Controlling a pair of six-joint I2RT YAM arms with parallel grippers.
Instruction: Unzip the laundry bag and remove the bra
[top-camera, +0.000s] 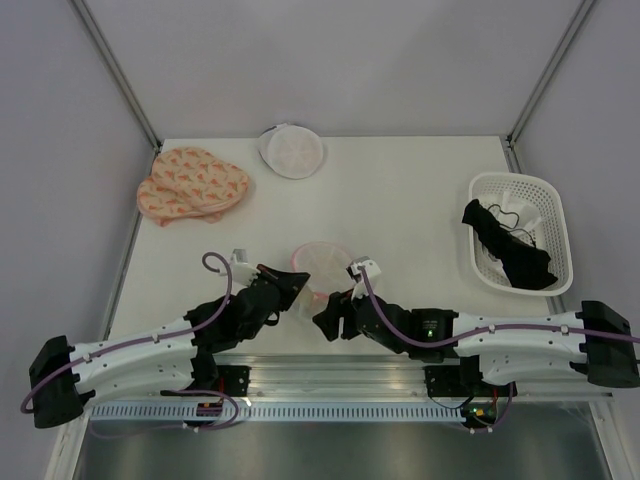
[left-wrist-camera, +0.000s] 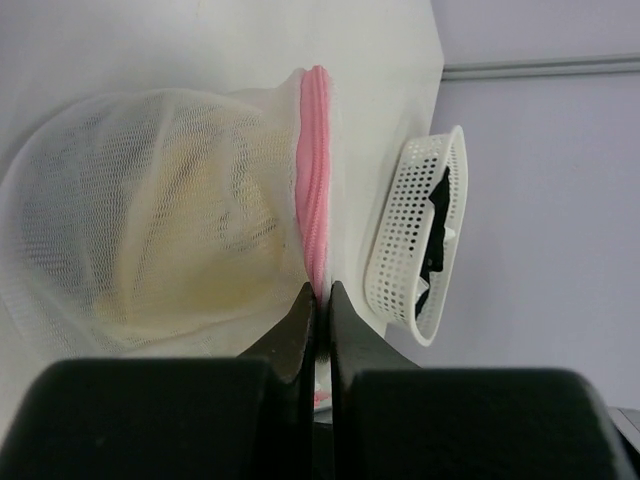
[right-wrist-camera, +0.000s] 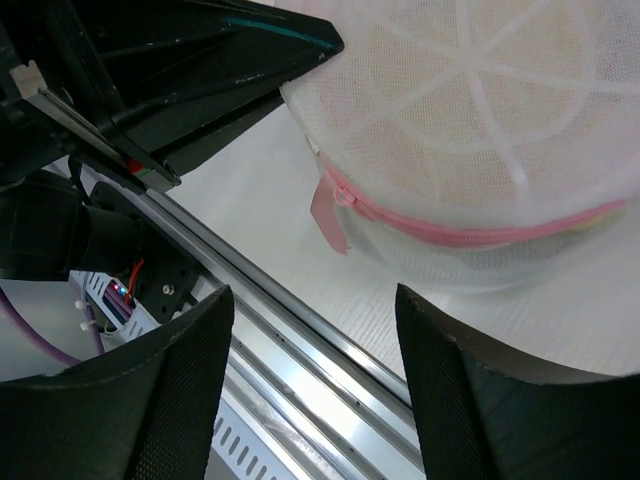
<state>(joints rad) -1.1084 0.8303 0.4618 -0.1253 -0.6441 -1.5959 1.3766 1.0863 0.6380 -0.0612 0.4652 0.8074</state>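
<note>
**Item: laundry bag** (top-camera: 320, 262) (left-wrist-camera: 150, 220) (right-wrist-camera: 480, 120). Round, domed pouch of white mesh with white ribs radiating across its top face. It hung from the left hand above the desk (top-camera: 400, 200) near the front edge, between the two hands.

- Zipper (left-wrist-camera: 313, 170) (right-wrist-camera: 480, 232): pink, running around the rim; it looked closed along the length that showed.
- Pull tab (right-wrist-camera: 330, 215): pink, hanging loose at one end of the zipper.
- Bra (left-wrist-camera: 190, 250): pale cream-yellow, seen only dimly through the mesh, inside the bag.

**Left hand** (top-camera: 296, 283) (left-wrist-camera: 320, 295). Black fingers pressed together, clamped on the bag's edge at the pink zipper.

**Right hand** (top-camera: 325, 320) (right-wrist-camera: 312, 295). Fingers spread wide apart, gripping nothing. It was just on the near side of the bag, with the pull tab beyond its fingertips.

**Other pieces on the desk**
- Second white mesh bag (top-camera: 291, 150), at the far edge, well apart from the first.
- Peach patterned fabric piece (top-camera: 190, 185), far left.
- White perforated basket (top-camera: 558, 215) (left-wrist-camera: 400, 250), at the right edge, holding a black garment (top-camera: 510, 250).

**Surface and room.** White, matte desk. A ribbed aluminium rail (top-camera: 330, 375) ran along its near edge and carried the arm bases. Pale lilac-grey walls stood behind and to both sides, with slanted metal frame posts (top-camera: 120, 75) at the far corners.
</note>
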